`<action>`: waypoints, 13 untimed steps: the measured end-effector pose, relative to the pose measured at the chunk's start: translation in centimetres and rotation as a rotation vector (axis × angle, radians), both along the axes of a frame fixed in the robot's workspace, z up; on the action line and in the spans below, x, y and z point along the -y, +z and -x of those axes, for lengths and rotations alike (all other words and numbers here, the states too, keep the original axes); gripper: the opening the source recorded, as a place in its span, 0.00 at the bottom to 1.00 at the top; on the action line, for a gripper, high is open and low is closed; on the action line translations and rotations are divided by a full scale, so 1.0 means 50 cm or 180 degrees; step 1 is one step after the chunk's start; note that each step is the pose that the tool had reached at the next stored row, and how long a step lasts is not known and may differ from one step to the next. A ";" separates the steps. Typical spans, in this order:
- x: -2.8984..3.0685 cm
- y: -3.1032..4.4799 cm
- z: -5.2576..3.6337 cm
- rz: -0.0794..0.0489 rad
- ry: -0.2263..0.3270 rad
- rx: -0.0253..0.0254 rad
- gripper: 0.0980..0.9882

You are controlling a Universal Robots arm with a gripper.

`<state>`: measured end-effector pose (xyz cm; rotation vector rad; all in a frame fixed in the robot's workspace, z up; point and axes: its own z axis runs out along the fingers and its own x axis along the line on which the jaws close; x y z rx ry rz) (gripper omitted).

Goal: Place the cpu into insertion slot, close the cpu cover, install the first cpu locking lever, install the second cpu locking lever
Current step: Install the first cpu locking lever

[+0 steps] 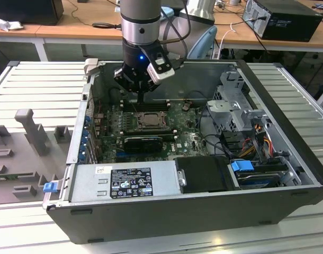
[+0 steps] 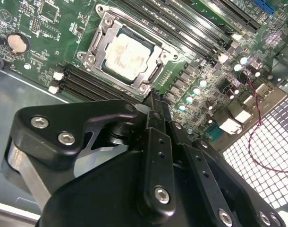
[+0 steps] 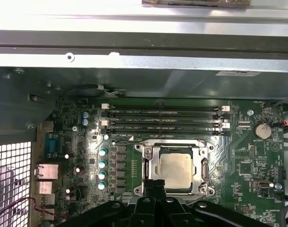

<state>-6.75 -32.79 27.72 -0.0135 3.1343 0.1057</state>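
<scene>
cpu (image 3: 175,169): seated in insertion slot (image 3: 140,151), cpu cover (image 3: 174,149) flat around it.
gripper (image 3: 156,183): fingers together, empty, just beside the slot.

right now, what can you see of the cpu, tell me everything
The cpu is a small flat square chip with a pale silvery-beige top face, faintly smudged. It lies level in the insertion slot, with the silvery cpu cover framing its edges. The hand, shut, hangs at the slot's rim and appears clear of the chip.
</scene>
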 end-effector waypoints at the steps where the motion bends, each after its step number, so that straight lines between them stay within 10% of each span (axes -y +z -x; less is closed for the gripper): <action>1: 0.000 0.000 0.001 0.0000 0.0000 0.0000 0.01; 13: 0.000 -0.003 0.027 -0.0009 0.0000 0.0000 0.01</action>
